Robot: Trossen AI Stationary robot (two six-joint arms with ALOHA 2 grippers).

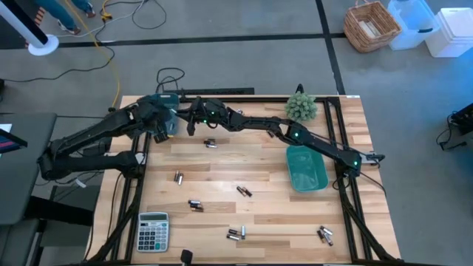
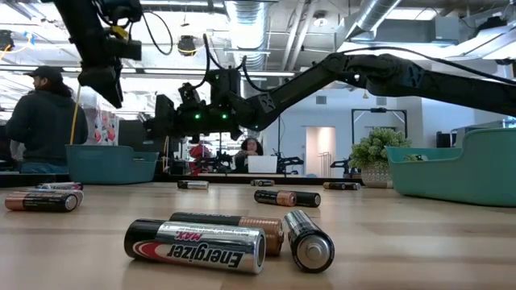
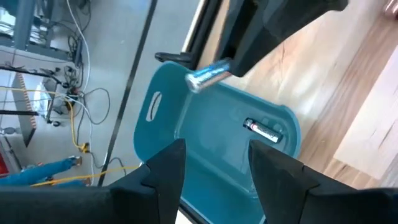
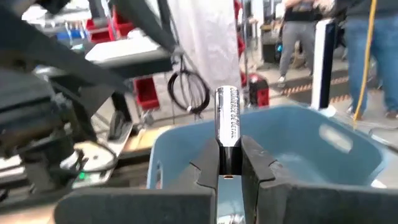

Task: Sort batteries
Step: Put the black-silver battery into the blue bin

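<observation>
Because the right tool (image 4: 229, 167) pinches its battery (image 4: 227, 127) only by the lower end above the blue bin (image 3: 205, 149), a slip could drop it outside. The left tool (image 3: 211, 165) hovers over that bin, open, empty. One battery (image 3: 263, 132) lies inside the bin; well over a dozen batteries (image 1: 236, 233) sit farther off on the surface (image 1: 266, 166).

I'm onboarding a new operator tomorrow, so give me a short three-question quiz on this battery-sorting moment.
1. True or false: the right end effector grips a battery.
2. Which bin does that battery hang over? A) blue bin B) green bin
3. Fill in: the blue bin already holds ___ battery, going by the left wrist view.

Key: 1 true; 2 A; 3 one. The left end effector waits open above the blue bin.
</observation>
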